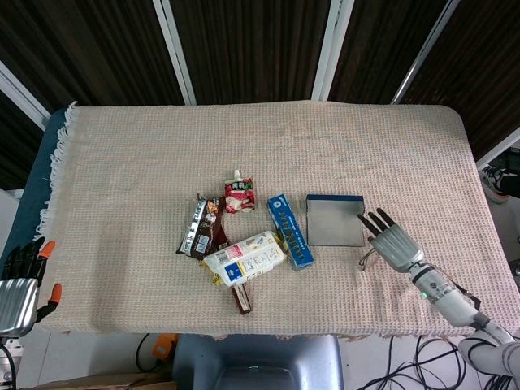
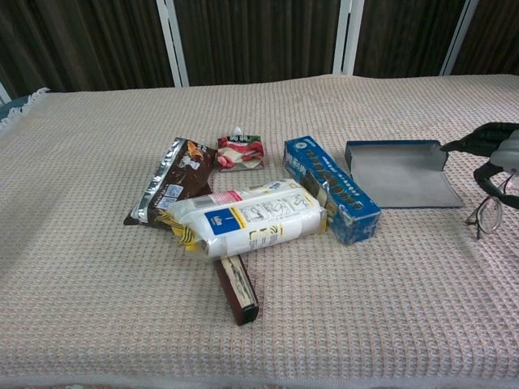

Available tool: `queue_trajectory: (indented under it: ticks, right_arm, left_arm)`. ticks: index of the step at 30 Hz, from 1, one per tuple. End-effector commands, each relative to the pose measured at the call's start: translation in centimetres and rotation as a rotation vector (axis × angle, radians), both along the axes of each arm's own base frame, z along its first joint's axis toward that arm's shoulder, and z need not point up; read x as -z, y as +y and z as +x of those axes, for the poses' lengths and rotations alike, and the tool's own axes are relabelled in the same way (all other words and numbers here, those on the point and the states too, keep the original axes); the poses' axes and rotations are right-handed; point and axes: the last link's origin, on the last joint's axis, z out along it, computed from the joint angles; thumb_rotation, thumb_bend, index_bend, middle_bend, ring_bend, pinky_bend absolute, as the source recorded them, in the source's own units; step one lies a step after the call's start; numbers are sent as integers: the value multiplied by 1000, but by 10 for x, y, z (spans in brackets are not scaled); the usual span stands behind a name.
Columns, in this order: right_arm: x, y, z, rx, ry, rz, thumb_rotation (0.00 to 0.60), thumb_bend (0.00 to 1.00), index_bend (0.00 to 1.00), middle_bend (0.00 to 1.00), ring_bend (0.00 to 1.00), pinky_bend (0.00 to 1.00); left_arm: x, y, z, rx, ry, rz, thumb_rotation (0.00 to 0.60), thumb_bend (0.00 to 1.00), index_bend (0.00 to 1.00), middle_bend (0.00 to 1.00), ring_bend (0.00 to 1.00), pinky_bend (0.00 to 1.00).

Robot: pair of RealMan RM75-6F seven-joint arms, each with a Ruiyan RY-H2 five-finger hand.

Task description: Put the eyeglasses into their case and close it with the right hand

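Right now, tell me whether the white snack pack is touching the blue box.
Touching. The chest view shows the white snack pack with its right end pressed against the long side of the blue box, no cloth visible between them.
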Motion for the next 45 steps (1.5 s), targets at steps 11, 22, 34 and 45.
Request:
queue_trajectory:
  ticks: [11,22,34,45]
  right_arm:
    - [10,-27,44,140,-196,-105,600,593,726,107,0,0]
    - [41,-58,80,257,-332,-197,600,593,726,107,0,0]
    - [66,-74,96,325,-376,-253,600,593,721,107,0,0]
    - [82,-88,102,322,-316,-288,600,593,720,108,0,0]
  left_arm:
    - [-3,-1,-1,5,-12,-6,600,430,0,0,0,43]
    - [-3,-2,-1,6,-16,-16,600,429,0,0,0,43]
    - [-3,-1,-2,3,-18,-21,600,430,0,0,0,43]
    - [-3,-1,-2,-1,-16,-26,600,430,0,0,0,43]
